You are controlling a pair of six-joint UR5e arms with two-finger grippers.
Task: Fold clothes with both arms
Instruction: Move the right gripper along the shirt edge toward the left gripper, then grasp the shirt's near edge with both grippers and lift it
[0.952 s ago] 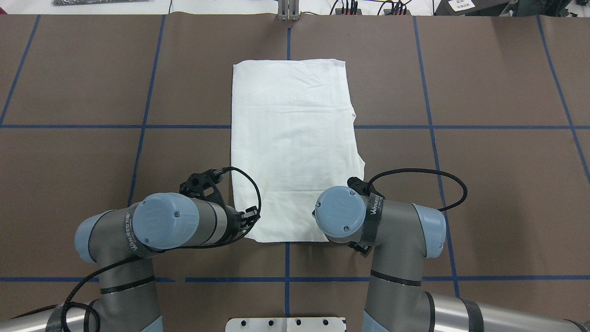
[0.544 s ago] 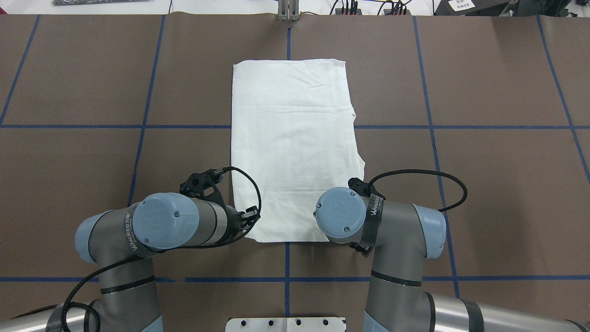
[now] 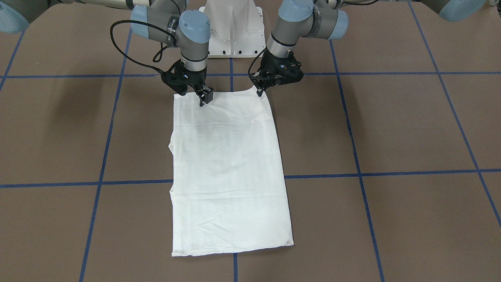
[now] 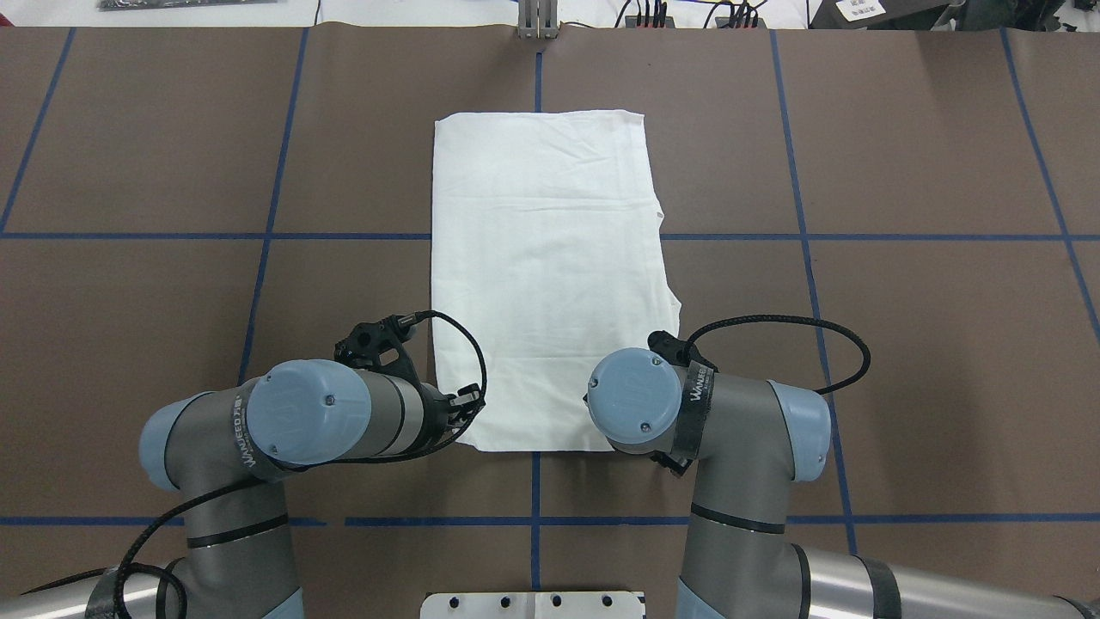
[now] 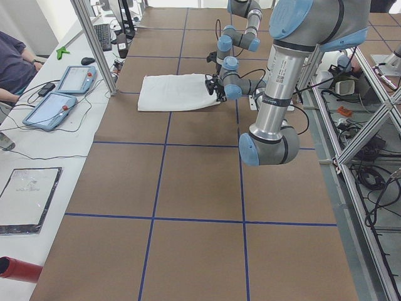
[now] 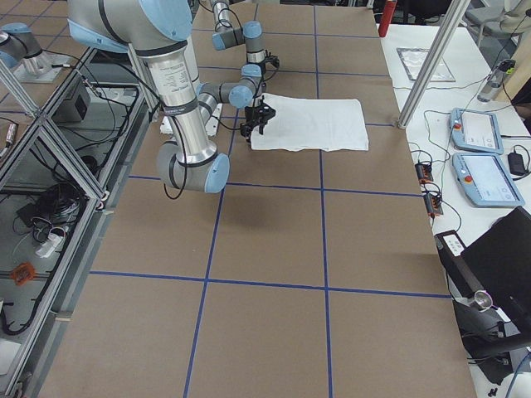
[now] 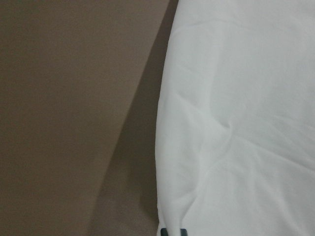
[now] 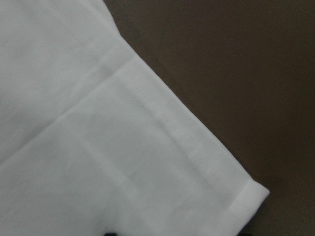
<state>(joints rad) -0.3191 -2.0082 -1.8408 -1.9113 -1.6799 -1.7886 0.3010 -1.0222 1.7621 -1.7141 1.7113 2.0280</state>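
The white shirt (image 4: 546, 258) lies folded into a long flat rectangle mid-table, plain side up, its short edge nearest the robot. In the front-facing view my left gripper (image 3: 259, 93) is shut on the shirt's (image 3: 227, 168) near corner, which rises slightly to the tips. The left wrist view shows the cloth edge (image 7: 236, 123) running down to two dark fingertips (image 7: 172, 231). My right gripper (image 3: 205, 98) rests on the same near edge, a little inward from the other corner, with its fingers apart. A hemmed corner (image 8: 246, 191) fills the right wrist view. From overhead, the right wrist hides that gripper.
Brown table cover with a grid of blue tape lines (image 4: 533, 520). The white pedestal base (image 3: 235, 31) stands just behind the grippers. A side bench holds two tablets (image 5: 62, 94), an aluminium post (image 5: 94, 44) rises beside them, and a seated person (image 5: 12, 63) is at its far end.
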